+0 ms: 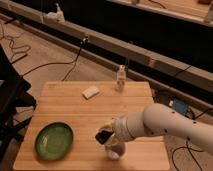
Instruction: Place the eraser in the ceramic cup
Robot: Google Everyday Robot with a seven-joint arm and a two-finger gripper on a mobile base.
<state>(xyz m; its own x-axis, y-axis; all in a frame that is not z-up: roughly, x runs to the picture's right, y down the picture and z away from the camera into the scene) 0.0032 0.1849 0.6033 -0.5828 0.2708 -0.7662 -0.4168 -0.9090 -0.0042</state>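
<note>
White, smooth-shelled robot arm (165, 121), thick rounded tubular segment, tapered toward wrist. Ribbed, slightly darker collar where wrist narrows. Gripper (106, 136) at arm's end over wooden tabletop, right of centre near front edge: pale housing, dark tip. No cables discernible; small dark dots along the shell.

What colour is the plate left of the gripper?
Green, seen in the camera view: the plate sits left of the gripper and the ceramic cup.

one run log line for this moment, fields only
phase: placing | gripper: above ceramic cup, carrying eraser | eraser: not yet in cup | green plate: left of cup | pale block: far side of table
</note>
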